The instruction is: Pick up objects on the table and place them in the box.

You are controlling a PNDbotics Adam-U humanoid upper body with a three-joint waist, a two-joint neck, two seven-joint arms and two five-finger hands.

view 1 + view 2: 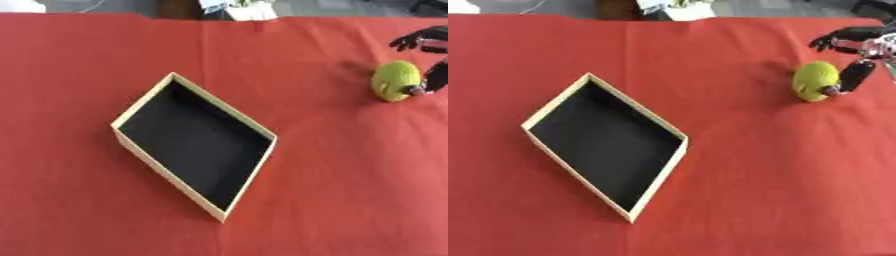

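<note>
Item: yellow-green fruit (815, 81), rounded, slightly oval, matt skin; lies on the tabletop (754, 175) at far right, well apart from the box

Relation governing the coming move: the fruit lies just to the left of the right hand (852, 47), on its box-ward side; one dark finger reaches down against the fruit's right flank, apparently touching, while the other fingers (826, 41) sit spread above and behind it, not closed round anything. Long axis of the fruit runs roughly away from the viewer, slightly tilted

Nearer hand: right; left hand not visible

Box (553, 107): shallow, rectangular, pale cardboard walls, black inner floor, set cornerwise left of centre, nothing inside

Tabletop: red cloth, smooth with faint creases

Judgement: grasp not yet made; the fingers probably need to wrap round the fruit from the right before lifting it leftward
</note>
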